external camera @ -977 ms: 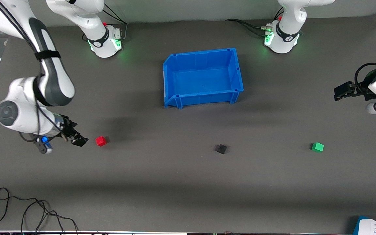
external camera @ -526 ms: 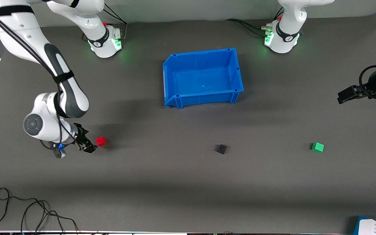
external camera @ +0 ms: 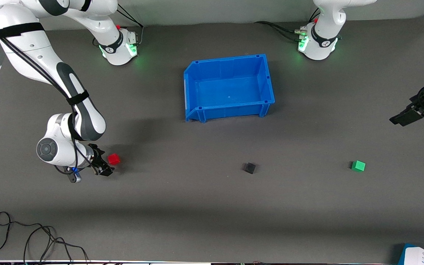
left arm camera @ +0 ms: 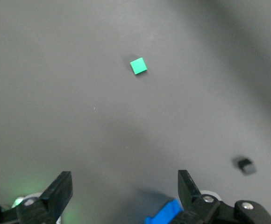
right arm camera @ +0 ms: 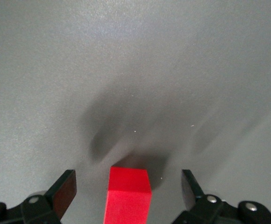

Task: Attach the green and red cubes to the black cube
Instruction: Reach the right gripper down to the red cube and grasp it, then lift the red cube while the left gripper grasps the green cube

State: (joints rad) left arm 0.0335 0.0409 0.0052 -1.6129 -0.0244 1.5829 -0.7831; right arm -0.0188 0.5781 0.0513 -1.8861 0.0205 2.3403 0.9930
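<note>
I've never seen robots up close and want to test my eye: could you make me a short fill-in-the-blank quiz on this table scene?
1. The right claw has its open fingers on either side of the small ____ plastic cube.
2. The small matte black cube lies on the table between the red cube and the small ____ cube.
3. The large blue plastic bin holds ____ cubes.
4. The left claw is ____ and holds nothing.

Missing words: red; green; no; open
</note>
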